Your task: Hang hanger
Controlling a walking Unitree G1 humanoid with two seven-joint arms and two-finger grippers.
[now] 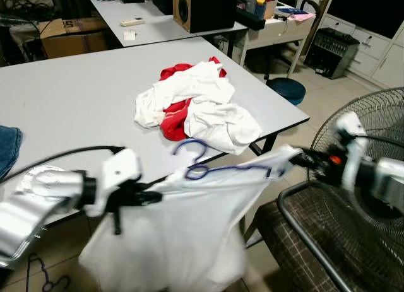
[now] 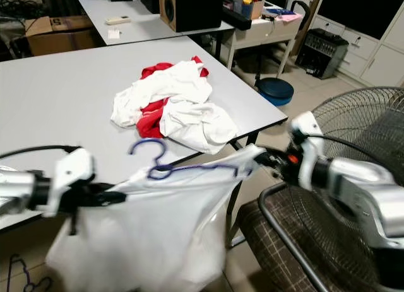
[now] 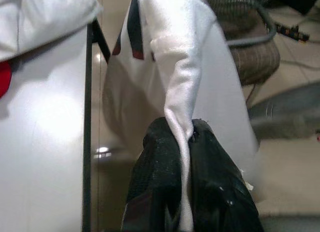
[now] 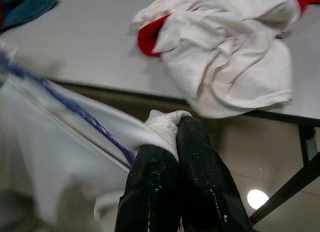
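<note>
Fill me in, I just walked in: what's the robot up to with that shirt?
The robot holds a white shirt stretched between both grippers, off the edge of the grey table. The left gripper and right gripper each pinch a shoulder. A blue hanger sits inside the shirt, its hook poking out the top.

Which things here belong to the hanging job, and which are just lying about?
In the job: blue hanger; white shirt on it; left hand and right hand, each pinching a shoulder.

Lying about: clothes pile; fan; speaker; jeans.
</note>
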